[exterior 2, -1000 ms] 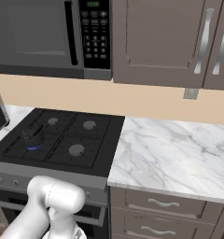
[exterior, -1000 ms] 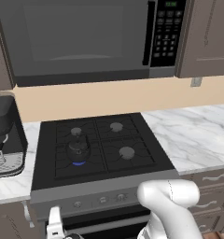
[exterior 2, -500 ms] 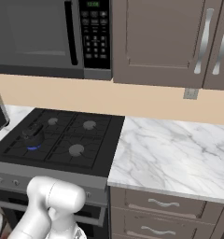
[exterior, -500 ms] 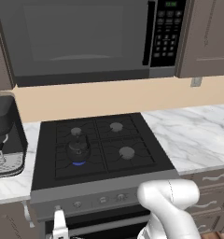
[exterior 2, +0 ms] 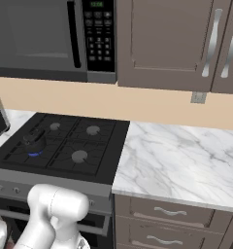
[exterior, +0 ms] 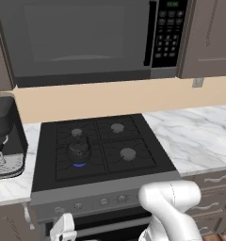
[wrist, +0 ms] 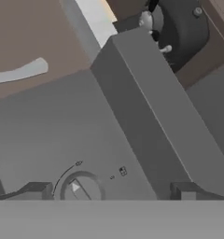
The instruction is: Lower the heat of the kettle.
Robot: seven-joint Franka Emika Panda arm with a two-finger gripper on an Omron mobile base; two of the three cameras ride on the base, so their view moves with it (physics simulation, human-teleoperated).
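The left base view looks forward and down from behind the arm's left, set back far enough to take in the whole stove [exterior: 103,146], the microwave [exterior: 82,40] above it and the coffee machine [exterior: 4,134] at the left edge; the gripper [exterior: 63,230] sits low at the bottom edge, in front of the stove's control panel. The right base view faces the same stove [exterior 2: 65,146] and microwave [exterior 2: 50,39] from the other side — it adds the marble counter [exterior 2: 181,160]. The hand view is very near, tilted, pressed up to the panel; a knob [wrist: 81,189] lies between the finger tips [wrist: 37,190].
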